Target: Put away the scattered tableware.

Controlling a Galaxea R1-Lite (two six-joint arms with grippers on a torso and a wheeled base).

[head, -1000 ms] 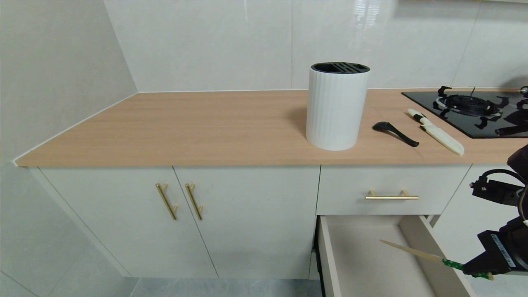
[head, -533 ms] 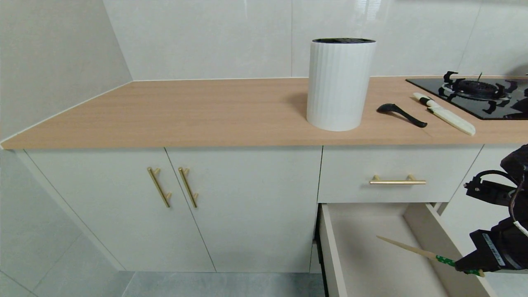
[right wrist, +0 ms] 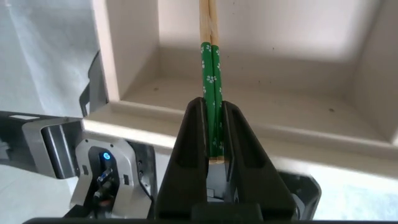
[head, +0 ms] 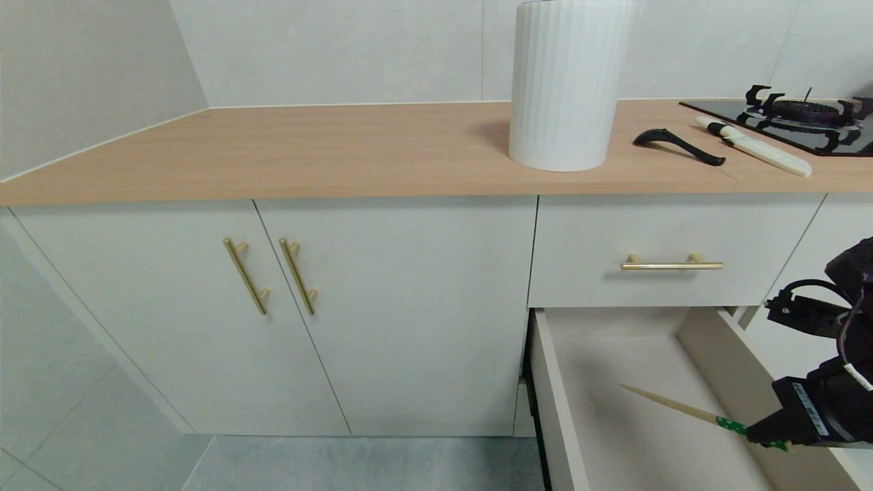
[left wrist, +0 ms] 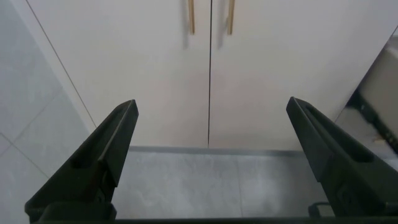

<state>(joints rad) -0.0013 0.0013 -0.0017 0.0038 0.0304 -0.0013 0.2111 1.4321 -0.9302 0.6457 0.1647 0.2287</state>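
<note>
Right tool (right wrist: 212, 107) clamps the chopsticks (head: 672, 407); left tool (left wrist: 211, 106) gapes wide. Lower them flat inside the drawer (head: 551, 389) before releasing.

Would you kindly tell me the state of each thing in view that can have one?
Lower drawer: open.
Upper drawer: shut.
Cupboard doors: shut.
Right gripper: shut on the chopsticks.
Chopsticks: gripped, tips over the open drawer.
Left gripper: open, empty.
Knife: lying flat on the counter.
Black spoon: lying on the counter.
</note>
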